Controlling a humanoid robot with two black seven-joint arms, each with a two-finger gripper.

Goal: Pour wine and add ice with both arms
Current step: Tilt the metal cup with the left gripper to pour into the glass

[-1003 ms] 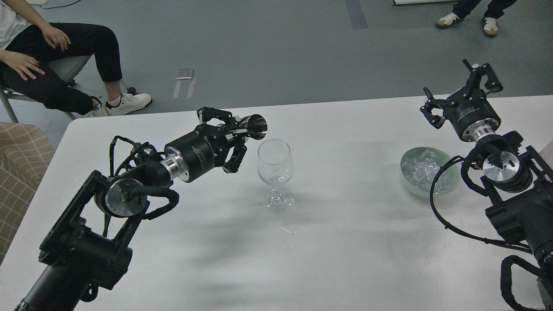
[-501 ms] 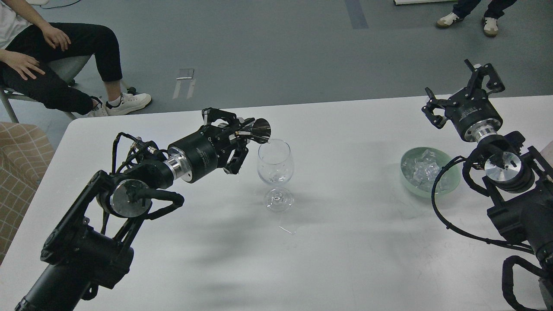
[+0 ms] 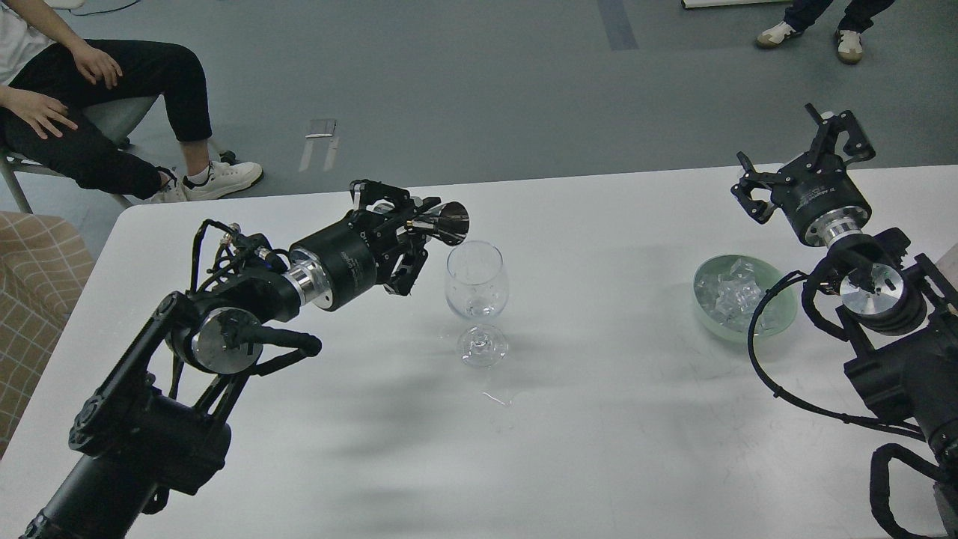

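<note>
A clear wine glass [image 3: 477, 288] stands upright near the table's middle; whether any liquid is in it I cannot tell. My left gripper [image 3: 415, 224] is shut on a small metal jigger [image 3: 451, 221]. The jigger lies on its side, with its mouth just above the glass's left rim. At the right, a pale green bowl [image 3: 706, 278] holds the ice [image 3: 732, 298], several small clear cubes. My right gripper [image 3: 778, 142] hangs open and empty, beyond and above the bowl, over the table's far edge.
The white table [image 3: 614, 434] has a small wet spot [image 3: 498, 398] in front of the glass's foot. A seated person [image 3: 90, 97] is beyond the far left corner. Another person's feet [image 3: 812, 34] stand at the far right. A checked cushion [image 3: 34, 299] is at the left edge.
My left gripper has held the jigger almost still by the glass's rim. The right arm has barely shifted.
</note>
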